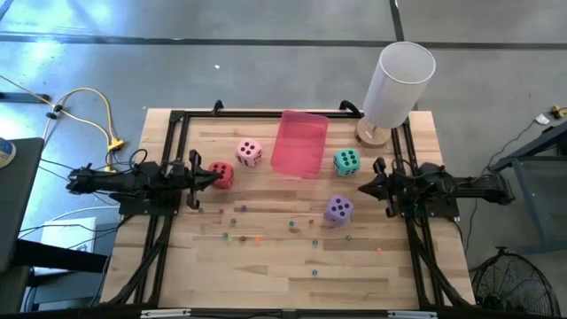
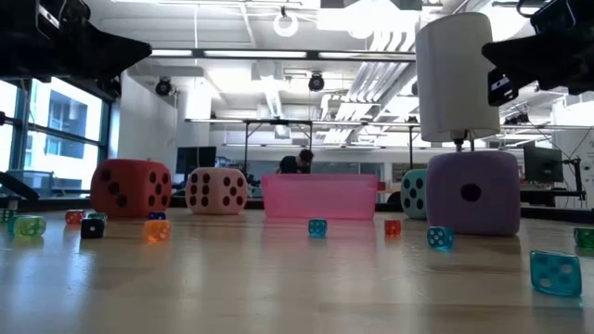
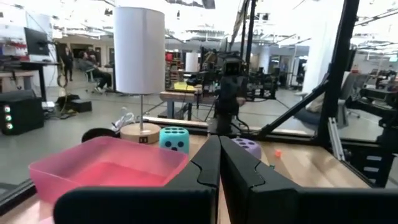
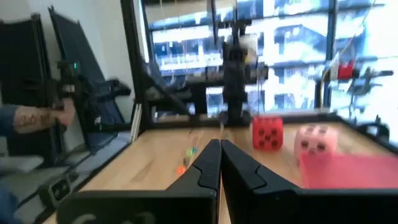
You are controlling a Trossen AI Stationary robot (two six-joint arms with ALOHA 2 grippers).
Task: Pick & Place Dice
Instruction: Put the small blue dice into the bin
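Observation:
Four dice rest on the wooden table. The red die (image 1: 221, 175) sits just right of my left gripper (image 1: 215, 175). The pink die (image 1: 249, 152) stands left of the pink tray (image 1: 299, 143), the teal die (image 1: 346, 161) right of it, and the purple die (image 1: 338, 209) nearer the table's near edge. My left gripper (image 3: 219, 163) is shut and held above the table at the left side. My right gripper (image 1: 362, 188) is shut at the right side, between the teal and purple dice, touching neither. In the low view the red die (image 2: 131, 188), pink die (image 2: 216, 190), teal die (image 2: 414, 194) and purple die (image 2: 473, 193) stand in a row.
A white lamp (image 1: 395, 89) on a round wooden base stands at the far right corner. Several tiny coloured beads (image 1: 257, 237) and small dice are scattered over the table's middle and near part. Black frame rails (image 1: 177, 151) run along both sides. A person's hand (image 4: 37, 118) shows beyond the table.

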